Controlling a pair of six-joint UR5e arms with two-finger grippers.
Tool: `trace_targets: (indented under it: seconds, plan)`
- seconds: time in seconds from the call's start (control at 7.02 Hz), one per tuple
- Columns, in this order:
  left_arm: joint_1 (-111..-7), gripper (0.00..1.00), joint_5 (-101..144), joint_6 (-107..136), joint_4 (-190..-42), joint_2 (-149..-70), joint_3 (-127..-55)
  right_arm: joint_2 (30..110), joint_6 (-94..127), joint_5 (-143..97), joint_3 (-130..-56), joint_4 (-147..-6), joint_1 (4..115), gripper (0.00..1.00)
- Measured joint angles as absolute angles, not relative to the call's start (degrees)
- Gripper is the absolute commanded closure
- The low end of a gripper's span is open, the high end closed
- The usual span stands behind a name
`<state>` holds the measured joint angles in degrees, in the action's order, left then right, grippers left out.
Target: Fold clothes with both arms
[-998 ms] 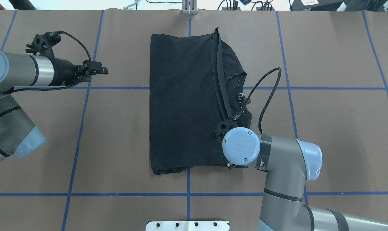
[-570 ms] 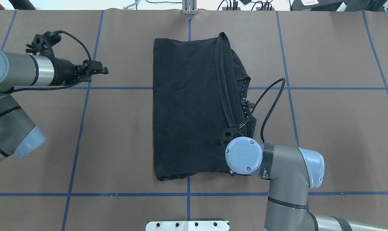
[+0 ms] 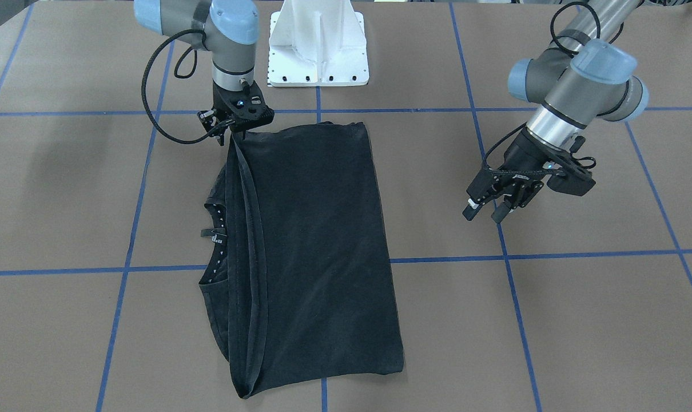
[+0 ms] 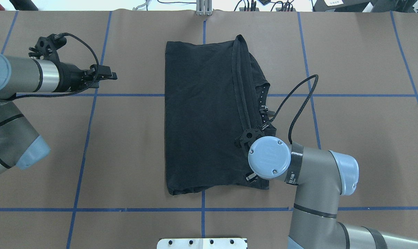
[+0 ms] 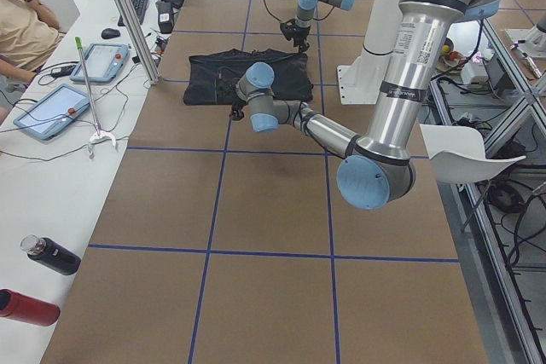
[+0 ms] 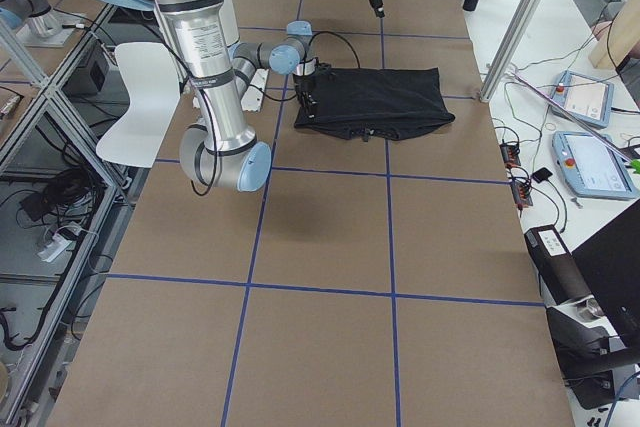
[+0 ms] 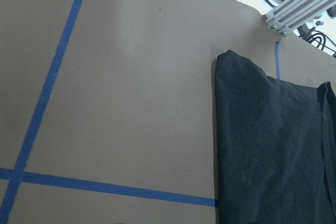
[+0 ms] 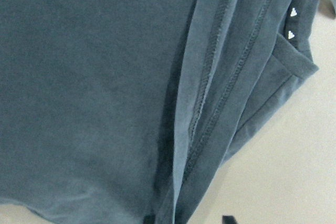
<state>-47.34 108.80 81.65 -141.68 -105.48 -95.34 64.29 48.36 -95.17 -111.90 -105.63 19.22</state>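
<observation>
The black T-shirt [image 4: 202,114] lies folded into a long rectangle at mid-table, also seen in the front view [image 3: 317,240]. Its doubled hem and the collar with small white marks [image 3: 215,226] lie along the side nearest my right arm. The chest graphic is hidden. My right gripper [image 3: 231,133] stands at the shirt's near corner, by the hem. In the right wrist view its fingertips [image 8: 226,217] sit apart with the hem [image 8: 210,103] between them. My left gripper [image 3: 483,213] is open and empty, above bare table well to the shirt's side [image 4: 113,75].
The white pedestal base [image 3: 317,40] stands at the table's near edge, just behind the shirt. Blue tape lines [image 4: 126,95] cross the brown table. An aluminium post [image 4: 203,8] stands at the far edge. Tablets [image 5: 51,112] and bottles [image 5: 51,255] lie on the side bench.
The shirt first slid a little toward the right arm's side with the right gripper. Then the right gripper began to open while the shirt stayed put. The left arm has not moved.
</observation>
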Motion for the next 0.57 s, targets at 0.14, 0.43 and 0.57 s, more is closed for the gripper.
trace_targets:
  seconds: [0.14, 0.43, 0.57]
  plan:
    - [-47.31, 0.17, 108.81, 81.65, -141.68, -105.52, -95.27, 64.19, 55.34, -95.75, -112.54, -105.03, 19.64, 0.08]
    - [-47.23, 0.17, 108.81, 81.65, -141.68, -105.58, -95.14, 65.80, 78.07, -96.12, -112.91, -98.16, 19.87, 0.09]
    - [-47.21, 0.17, 108.81, 81.63, -141.68, -105.61, -95.12, 67.97, 90.81, -95.98, -112.55, -92.13, 19.82, 0.09]
